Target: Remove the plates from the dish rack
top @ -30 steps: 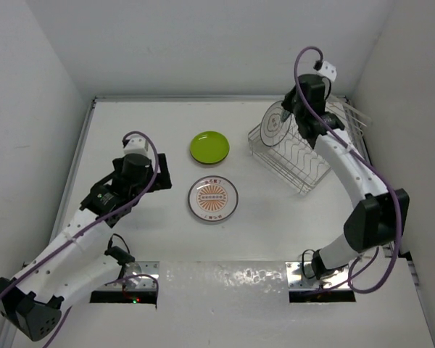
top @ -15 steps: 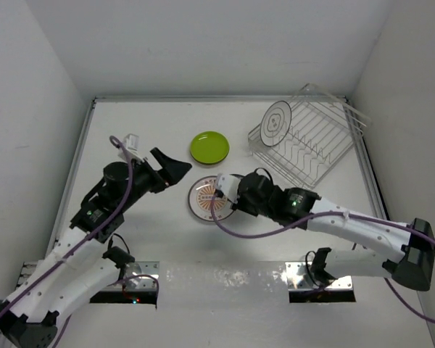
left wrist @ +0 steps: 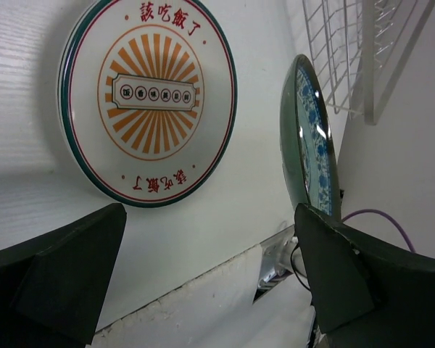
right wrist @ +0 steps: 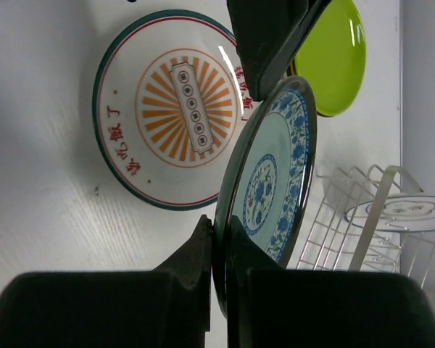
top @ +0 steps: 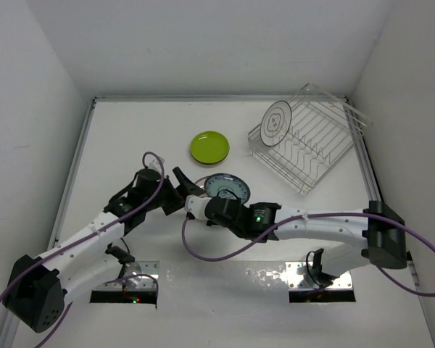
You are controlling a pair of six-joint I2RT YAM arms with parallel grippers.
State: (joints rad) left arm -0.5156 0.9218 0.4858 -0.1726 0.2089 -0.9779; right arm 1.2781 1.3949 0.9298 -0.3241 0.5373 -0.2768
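Note:
My right gripper (top: 210, 199) (right wrist: 221, 246) is shut on the rim of a blue-patterned plate (top: 229, 187) (right wrist: 272, 174) and holds it tilted on edge just above the table. A white plate with orange rays (right wrist: 170, 105) (left wrist: 152, 101) lies flat beneath it; the top view hides it. My left gripper (top: 188, 187) (left wrist: 210, 283) is open and empty, right beside the blue plate (left wrist: 308, 145). A lime green plate (top: 209, 147) (right wrist: 333, 58) lies flat further back. The dish rack (top: 304, 148) (right wrist: 362, 210) holds one white dark-patterned plate (top: 277, 123) upright.
White walls close in the table on the left, back and right. The rack sits at the back right, against the right wall. Purple cables loop from both arms near the middle. Metal brackets (top: 315, 279) lie at the near edge.
The right arm has come from the rack to the table's middle and now holds the blue plate over the orange-rayed plate. The left gripper has moved right, up to it.

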